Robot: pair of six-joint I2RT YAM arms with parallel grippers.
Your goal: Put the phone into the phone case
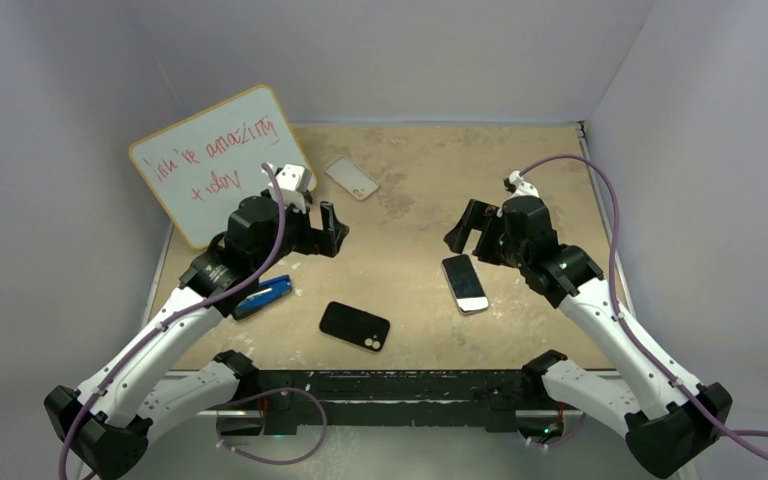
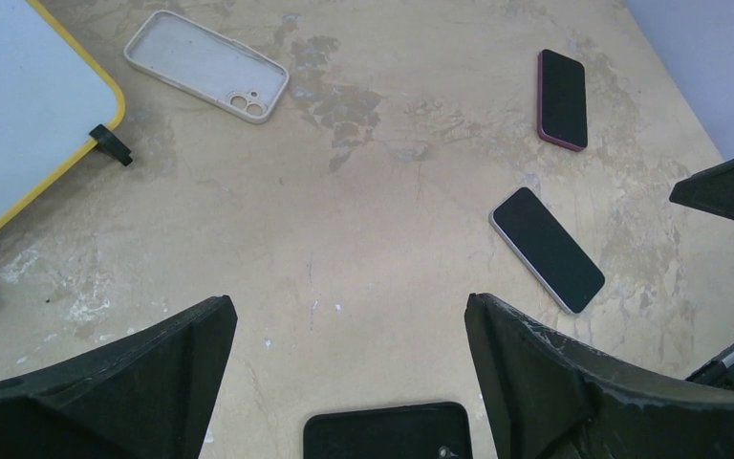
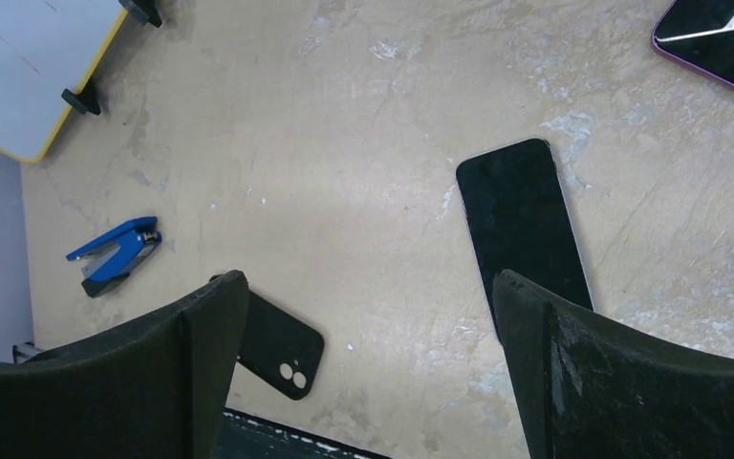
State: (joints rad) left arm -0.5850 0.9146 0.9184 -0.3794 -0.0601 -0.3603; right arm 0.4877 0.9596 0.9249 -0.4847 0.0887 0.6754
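The right tool (image 1: 472,232) is held spread wide and empty. The phone (image 1: 464,283) is laid flat on the desk (image 1: 420,170), just to its near side. The black case (image 1: 355,326) is laid further left and nearer. The left tool (image 1: 330,230) is also spread.

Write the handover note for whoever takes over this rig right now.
Left gripper: open, empty, above the table beyond the black case.
Right gripper: open, empty, hovering by the silver-edged phone.
Silver-edged phone: flat, screen up, right of centre.
Purple-edged phone: farther back, seen only in the wrist views.
Black case: flat near the front edge.
Pale case: open side up, beside the whiteboard.
Done: nothing; no phone is in a case.
Left: grasp a phone and seat it in a case. Which pair is meant is unclear.
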